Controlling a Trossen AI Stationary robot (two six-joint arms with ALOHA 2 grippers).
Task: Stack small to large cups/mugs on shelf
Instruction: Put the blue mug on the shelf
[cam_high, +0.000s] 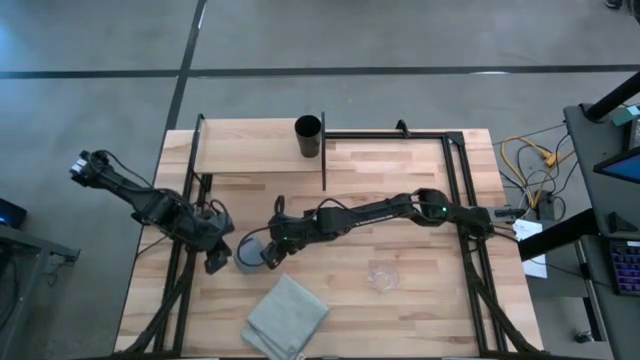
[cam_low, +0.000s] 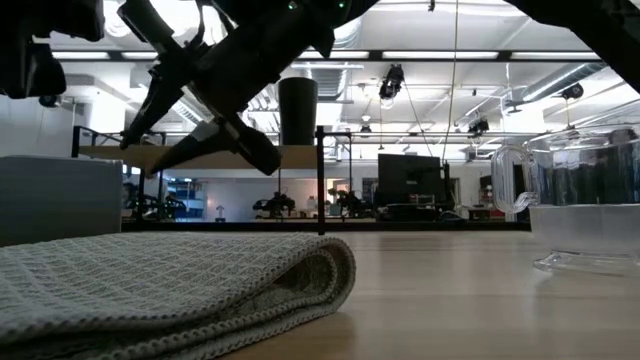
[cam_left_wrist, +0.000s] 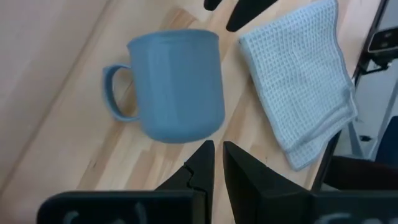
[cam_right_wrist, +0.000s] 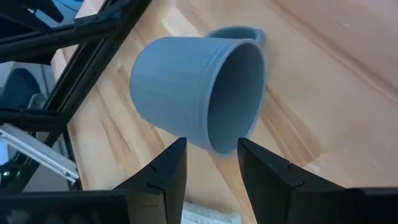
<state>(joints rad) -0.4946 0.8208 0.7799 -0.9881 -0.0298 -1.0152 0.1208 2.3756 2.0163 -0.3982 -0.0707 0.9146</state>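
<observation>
Reaching across the table from the right, the right gripper (cam_high: 268, 254) sits at the blue-grey mug (cam_high: 249, 253), which lies on its side on the tabletop (cam_high: 420, 290) near the front-left. In the right wrist view the fingers (cam_right_wrist: 166, 168) are parted, a moderate gap, with the mug's open rim (cam_right_wrist: 239, 93) just ahead of them; not closed on anything, and contact with the rim can't be confirmed. Handle (cam_right_wrist: 239, 32) points away from that camera.

Left gripper (cam_high: 216, 258) is just on the other side of the mug, close but apart from it. Left wrist view: its fingers (cam_left_wrist: 200, 168) nearly together, only a thin slit between, holding nothing; the mug (cam_left_wrist: 174, 84) lies right in front, handle (cam_left_wrist: 116, 92) off to one side.

Folded grey cloth (cam_high: 287, 315) lies just beside the mug toward the front edge; it fills the foreground of the low view (cam_low: 170, 285).

Black cup (cam_high: 308, 136) stands upright on the shelf (cam_high: 250, 150), at its right end beside the black upright (cam_high: 323, 150). Also visible up on the shelf board in the low view (cam_low: 297, 110).

Clear glass cup (cam_high: 382, 276) is on the tabletop, well apart from the mug, to the right. Low view shows it standing upright (cam_low: 585, 205), handle (cam_low: 510, 180) to the side.
</observation>
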